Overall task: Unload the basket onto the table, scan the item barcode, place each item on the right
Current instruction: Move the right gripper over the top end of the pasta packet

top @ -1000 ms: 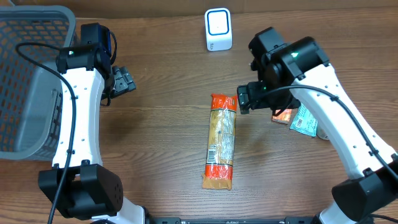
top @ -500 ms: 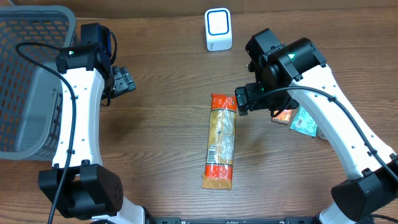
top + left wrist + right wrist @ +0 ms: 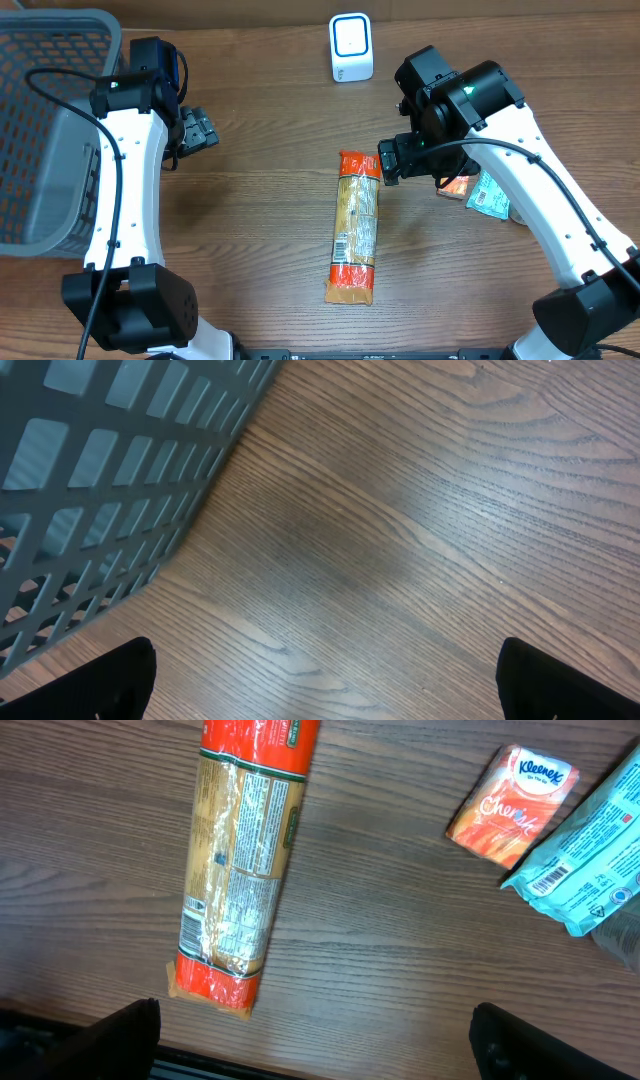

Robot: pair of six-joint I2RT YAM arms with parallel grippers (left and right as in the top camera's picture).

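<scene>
- Two claws: right claw (image 3: 388, 160) spread wide, empty, just right of the pasta pack's (image 3: 357, 228) top end; left claw (image 3: 200, 130) wide, empty, near the one basket (image 3: 40, 100), upper left.
- One pasta pack, mid-frame on the table (image 3: 250, 230).
- One scanner (image 3: 351, 47) at top centre.
- One tissue pack (image 3: 512, 791) and one blue packet (image 3: 590, 860) at right.

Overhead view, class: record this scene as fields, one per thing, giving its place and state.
packet: lying flat, centre of view
scanner: upright, far edge
basket: far left
tissue pack: right of packet
left end effector: open, empty, beside basket
right end effector: open, empty, by packet's far end
</scene>
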